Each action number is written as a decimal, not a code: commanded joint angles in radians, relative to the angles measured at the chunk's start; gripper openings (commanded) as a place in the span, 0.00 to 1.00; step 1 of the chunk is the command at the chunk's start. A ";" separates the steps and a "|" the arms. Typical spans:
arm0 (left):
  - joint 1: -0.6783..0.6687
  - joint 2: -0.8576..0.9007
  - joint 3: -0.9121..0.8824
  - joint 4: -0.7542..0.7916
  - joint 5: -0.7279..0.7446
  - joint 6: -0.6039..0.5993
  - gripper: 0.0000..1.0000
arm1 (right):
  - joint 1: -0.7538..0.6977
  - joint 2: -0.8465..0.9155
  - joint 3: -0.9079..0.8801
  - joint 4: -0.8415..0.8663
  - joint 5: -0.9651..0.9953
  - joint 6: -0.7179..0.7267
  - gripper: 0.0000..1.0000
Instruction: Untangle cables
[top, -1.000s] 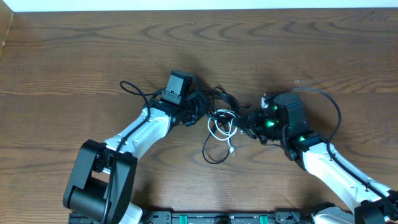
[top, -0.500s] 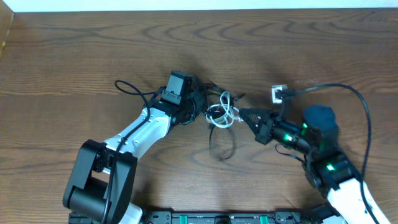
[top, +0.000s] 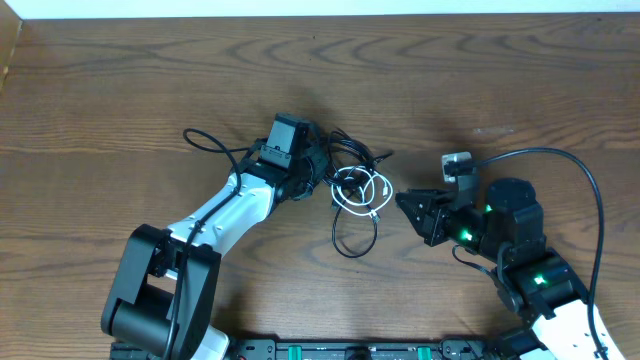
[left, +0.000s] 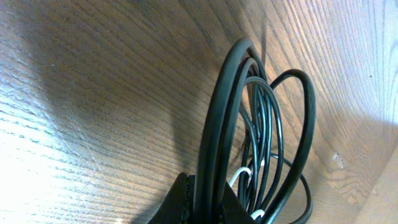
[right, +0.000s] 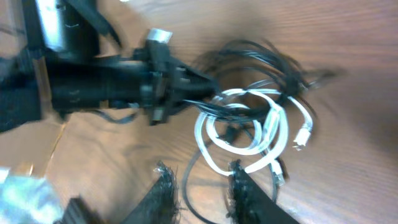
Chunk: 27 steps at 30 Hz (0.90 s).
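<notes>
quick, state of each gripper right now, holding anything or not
left gripper: closed, gripping the black cables.
right gripper: open, holding nothing.

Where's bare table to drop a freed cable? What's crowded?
Free: far strip of the table, and its left side outside the left arm. Crowded: centre, where the cables lie between the left hand and the right hand.
</notes>
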 joint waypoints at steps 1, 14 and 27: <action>0.004 -0.015 -0.001 -0.003 -0.014 -0.003 0.08 | 0.007 0.018 0.005 -0.029 0.106 -0.011 0.38; 0.004 -0.015 -0.001 -0.003 -0.014 -0.003 0.08 | 0.007 0.137 0.005 -0.032 0.098 -0.011 0.96; 0.004 -0.015 -0.001 0.002 0.051 0.002 0.08 | 0.007 0.161 0.005 -0.021 0.106 0.104 0.99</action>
